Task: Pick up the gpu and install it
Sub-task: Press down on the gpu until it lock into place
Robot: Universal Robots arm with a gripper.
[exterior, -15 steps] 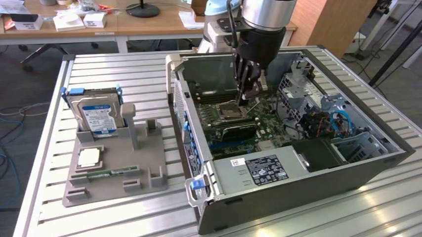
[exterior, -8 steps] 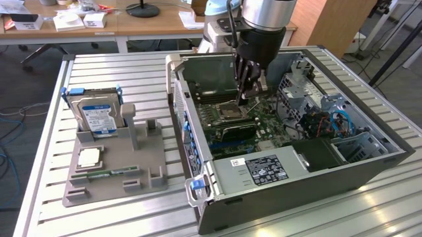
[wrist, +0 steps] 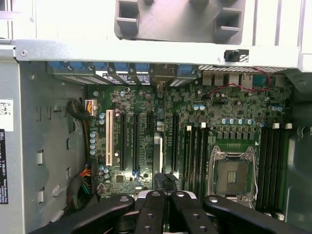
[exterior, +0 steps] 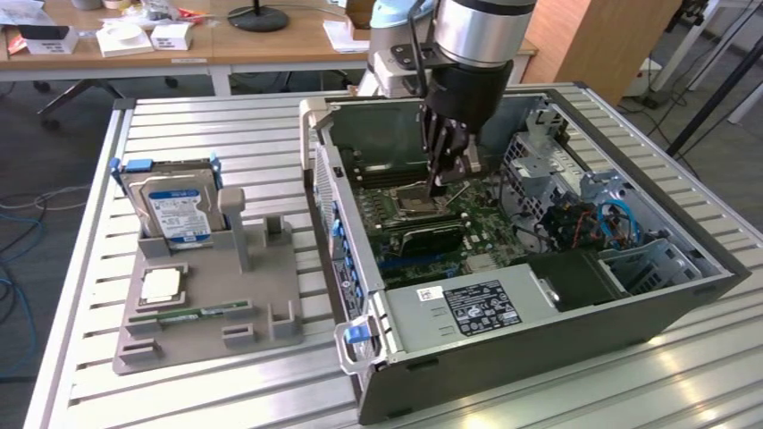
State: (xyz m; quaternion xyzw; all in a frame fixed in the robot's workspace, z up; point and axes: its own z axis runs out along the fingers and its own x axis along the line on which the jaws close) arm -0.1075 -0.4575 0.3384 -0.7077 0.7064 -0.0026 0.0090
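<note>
step: install phase. Graphics card is off the grey tray and inside the open computer case; not seated yet, by my read.
gripper: reaches down into the case over the motherboard, roughly mid-board, near the empty processor socket.
pincer: fingers drawn together, with nothing held between them.
card position: the wrist view has it edge-on, a thin pale strip running out from under the fingertips, in among the long black expansion slots. It looks parallel to them. Can't tell if its lower edge is fully in a slot or just resting on one.
tray: sits on the slatted table toward the exterior view's left edge, beside the case. It carries the hard drive upright at its far end, a processor chip lying flat mid-tray and a memory stick near its front edge. The upright card holders stand empty.
next move needs: contact edge square over one slot, bracket end lined up with the rear-wall openings, then a straight push with no tilt.
risk: card slips in the grip, or goes down off-line beside the slot.
</note>
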